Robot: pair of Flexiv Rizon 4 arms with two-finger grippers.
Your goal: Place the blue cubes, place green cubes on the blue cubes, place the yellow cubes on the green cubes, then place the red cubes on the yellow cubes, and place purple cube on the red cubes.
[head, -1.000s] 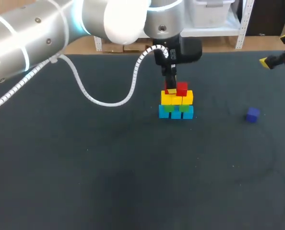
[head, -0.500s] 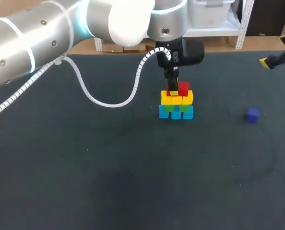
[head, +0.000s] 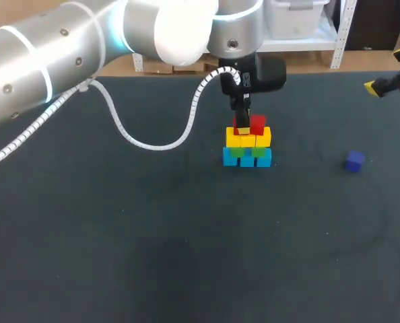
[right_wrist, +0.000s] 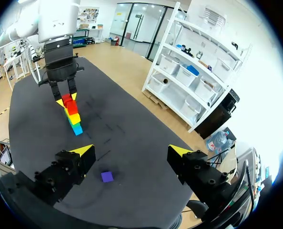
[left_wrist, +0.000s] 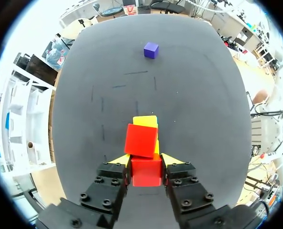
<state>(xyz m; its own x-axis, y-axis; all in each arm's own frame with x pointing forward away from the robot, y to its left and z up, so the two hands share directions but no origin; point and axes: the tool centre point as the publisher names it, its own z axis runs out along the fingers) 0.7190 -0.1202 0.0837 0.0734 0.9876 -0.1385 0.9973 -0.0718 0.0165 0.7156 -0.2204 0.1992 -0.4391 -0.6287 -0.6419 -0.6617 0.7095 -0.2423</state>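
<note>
Red cube (left_wrist: 146, 174), gripped in your left claw (left_wrist: 146, 161), rests beside a skewed red neighbour (left_wrist: 141, 140) on the yellow cubes (left_wrist: 145, 121); a rough release could knock both off. Right claw (right_wrist: 130, 150) wide, empty.

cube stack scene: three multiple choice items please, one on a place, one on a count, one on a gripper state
1. Where is the purple cube?
A) on the table, apart from the stack
B) atop the stack
C) in a gripper

2. How many red cubes show?
A) one
B) two
C) four

3. The right gripper is:
A) shut on a cube
B) out of view
C) open

Answers: A, it lies alone; B, one in the left gripper, one beside it; C, fingers wide apart, nothing between.
</note>
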